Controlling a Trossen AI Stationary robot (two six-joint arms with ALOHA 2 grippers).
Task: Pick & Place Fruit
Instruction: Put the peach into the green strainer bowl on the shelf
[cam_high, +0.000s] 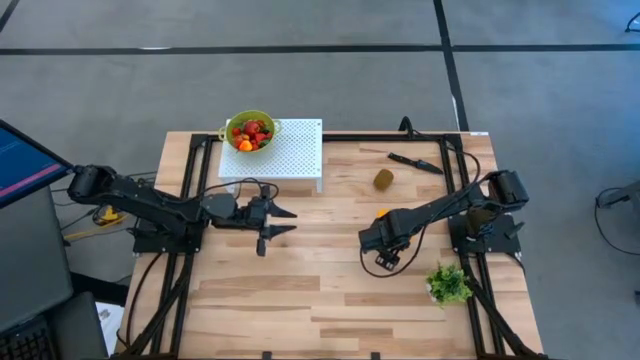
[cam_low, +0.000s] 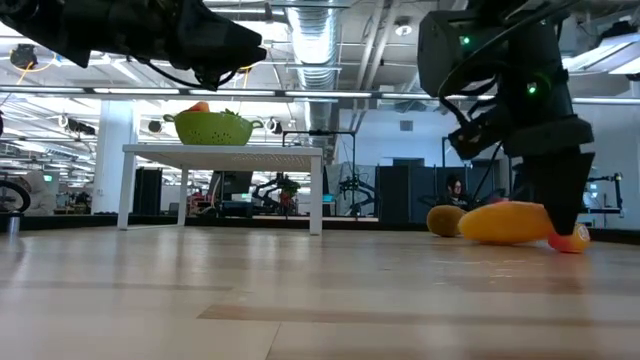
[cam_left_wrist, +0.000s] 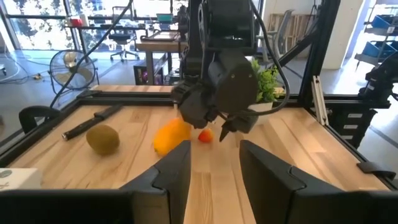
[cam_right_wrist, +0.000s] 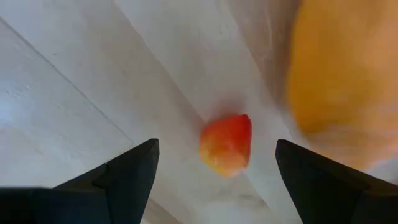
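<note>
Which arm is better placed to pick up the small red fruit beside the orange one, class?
The right arm. Its gripper hangs open directly over the small red fruit, beside the elongated orange fruit. The left gripper waits, open, near the white stand, farther off.

orange fruit (cam_right_wrist: 339, 68) blurred, cropped, maybe mango

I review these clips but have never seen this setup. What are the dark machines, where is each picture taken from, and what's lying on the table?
Two robot arms work at a wooden table. One picture looks straight down, one looks level across the tabletop, and one comes from each wrist. The right pincer is open, just above a small red fruit beside a long orange fruit. A kiwi, knife and leafy bunch also lie there. A green bowl of fruit sits on a white stand. The left pincer waits open, holding nothing.
</note>
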